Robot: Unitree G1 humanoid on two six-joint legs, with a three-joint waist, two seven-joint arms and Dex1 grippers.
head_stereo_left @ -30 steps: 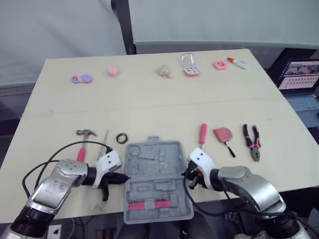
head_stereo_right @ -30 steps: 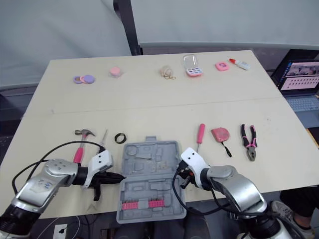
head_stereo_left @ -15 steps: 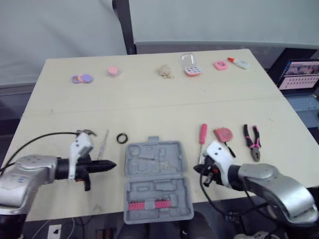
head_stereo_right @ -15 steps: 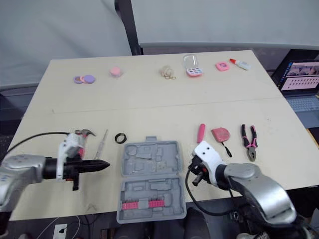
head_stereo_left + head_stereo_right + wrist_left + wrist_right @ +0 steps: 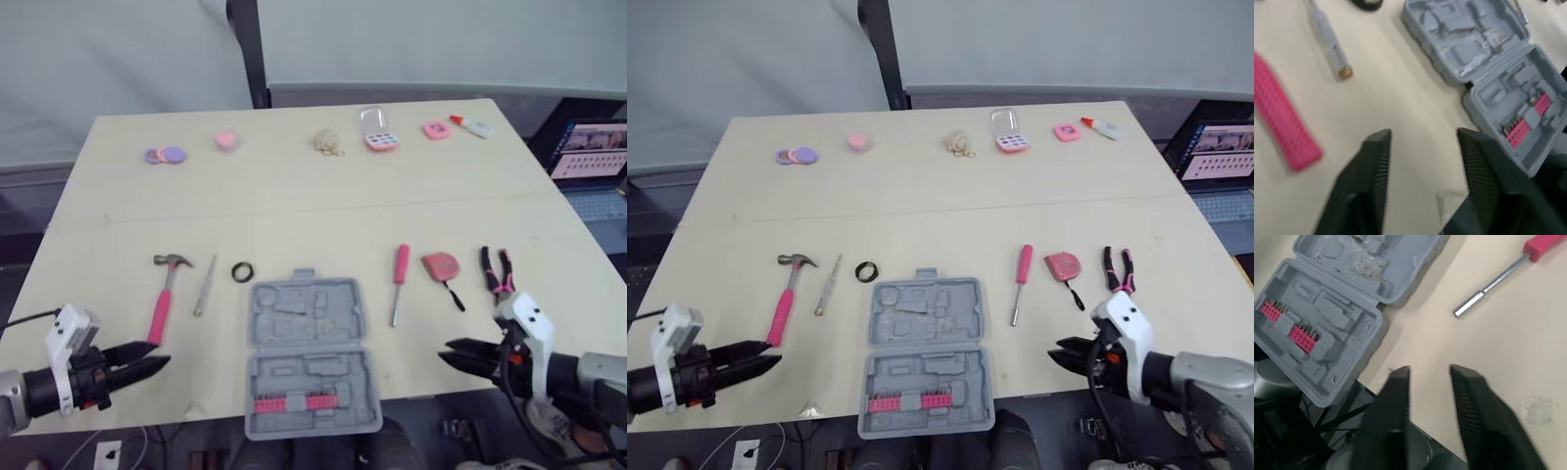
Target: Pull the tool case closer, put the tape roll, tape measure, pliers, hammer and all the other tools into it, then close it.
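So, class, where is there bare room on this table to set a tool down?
Freest: the middle band of the table, between the far row by the compact and the near tools. Also bare: the near strip between the hammer and the tool case. Crowded: the tool row, tape roll through pliers.

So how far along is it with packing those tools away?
Barely started. Done: the tool case lies open at the near edge of the table. In hand: nothing; the left tool and right tool are open and empty either side of it. Left: tape roll, tape measure, pliers, hammer, red screwdriver and thin screwdriver lie outside it; then closing.
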